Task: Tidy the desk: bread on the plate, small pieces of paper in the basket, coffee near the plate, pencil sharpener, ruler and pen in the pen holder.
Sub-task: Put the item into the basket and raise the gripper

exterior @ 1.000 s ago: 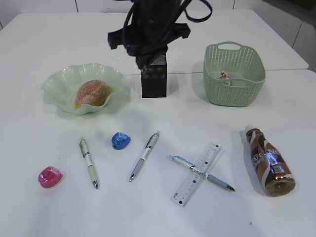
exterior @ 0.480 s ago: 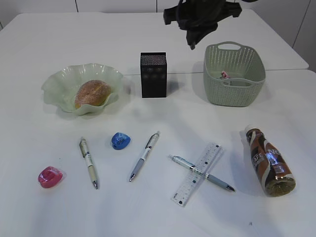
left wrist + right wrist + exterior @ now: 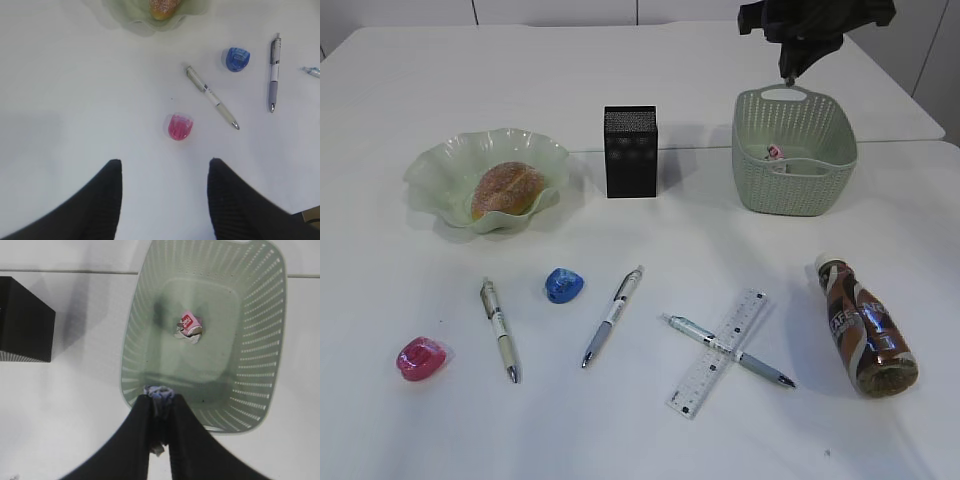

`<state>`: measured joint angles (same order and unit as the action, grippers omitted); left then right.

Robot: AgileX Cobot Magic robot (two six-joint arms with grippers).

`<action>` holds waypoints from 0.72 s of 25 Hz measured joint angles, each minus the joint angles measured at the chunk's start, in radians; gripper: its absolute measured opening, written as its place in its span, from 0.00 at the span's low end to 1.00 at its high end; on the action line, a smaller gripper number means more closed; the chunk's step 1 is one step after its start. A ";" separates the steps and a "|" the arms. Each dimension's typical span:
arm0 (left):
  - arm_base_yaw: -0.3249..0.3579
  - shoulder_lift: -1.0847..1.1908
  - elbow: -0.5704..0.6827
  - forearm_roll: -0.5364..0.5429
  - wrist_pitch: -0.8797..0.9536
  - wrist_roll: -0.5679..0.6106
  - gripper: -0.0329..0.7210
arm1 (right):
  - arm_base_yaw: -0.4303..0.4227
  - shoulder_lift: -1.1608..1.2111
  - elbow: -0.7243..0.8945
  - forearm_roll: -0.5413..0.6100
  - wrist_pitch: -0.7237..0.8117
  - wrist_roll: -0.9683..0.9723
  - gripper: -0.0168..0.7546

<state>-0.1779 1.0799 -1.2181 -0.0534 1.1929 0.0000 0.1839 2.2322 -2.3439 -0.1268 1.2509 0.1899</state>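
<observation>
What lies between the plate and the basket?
Only the pen holder, standing upright on the desk between the plate and the basket; the exterior view shows it.

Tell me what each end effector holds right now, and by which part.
Right end effector pinches a small crumpled paper scrap by its upper part, above the basket. Left end effector is open, empty.

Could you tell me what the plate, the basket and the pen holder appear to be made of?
The plate looks like translucent pale green glass, glossy, with a ruffled rim. The basket appears to be matte sage-green plastic with perforated sides. The pen holder seems to be black metal mesh, judging by its fine grid.
</observation>
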 joint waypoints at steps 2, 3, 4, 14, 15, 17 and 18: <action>0.000 0.000 0.000 0.001 0.000 0.000 0.55 | -0.009 0.000 0.000 -0.001 0.000 0.000 0.13; 0.000 0.000 0.000 0.001 0.000 0.000 0.55 | -0.009 0.000 0.000 -0.001 0.000 0.000 0.13; 0.000 0.000 0.000 0.001 0.000 0.000 0.55 | -0.009 0.000 0.000 -0.001 0.000 0.000 0.13; 0.000 0.000 0.000 0.001 0.000 0.000 0.55 | -0.009 0.000 0.000 -0.020 -0.006 0.002 0.13; 0.000 0.000 0.000 0.001 0.000 0.000 0.55 | -0.009 0.000 0.000 -0.020 -0.006 0.002 0.13; 0.000 0.000 0.000 0.001 0.000 0.000 0.55 | -0.015 0.008 -0.001 -0.027 -0.027 0.002 0.13; 0.000 0.000 0.000 -0.001 0.000 0.000 0.55 | -0.017 0.013 -0.002 -0.029 -0.030 0.002 0.13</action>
<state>-0.1779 1.0799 -1.2181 -0.0540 1.1929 0.0000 0.1668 2.2448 -2.3461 -0.1554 1.2212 0.1921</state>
